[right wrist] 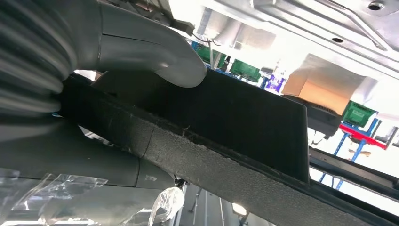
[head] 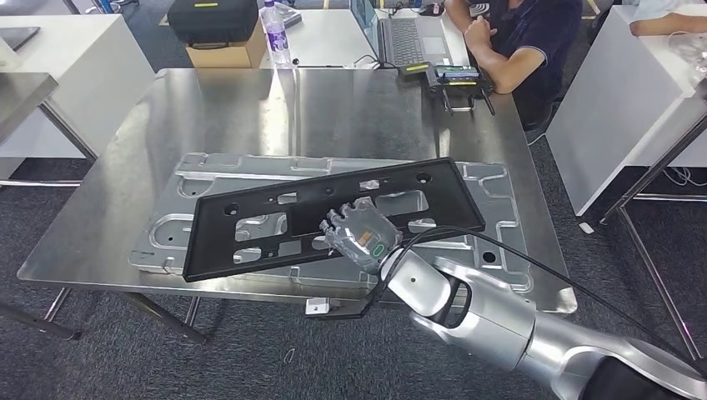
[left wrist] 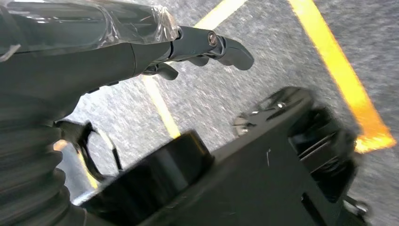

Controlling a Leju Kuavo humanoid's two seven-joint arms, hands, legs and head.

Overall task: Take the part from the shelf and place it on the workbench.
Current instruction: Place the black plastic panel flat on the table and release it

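The long black part [head: 333, 218] lies slanted across the middle of the head view, over a silver stamped panel [head: 492, 187] on the steel bench [head: 217, 108]; the right hand [head: 360, 236] grips its lower edge, fingers [right wrist: 155, 56] above and thumb [right wrist: 94, 165] beneath, clamped on it; the left hand [left wrist: 141, 42] hangs over grey floor [left wrist: 282, 56], fingers [left wrist: 230, 49] stretched apart, holding nothing; a person [head: 525, 42] sits at upper right.
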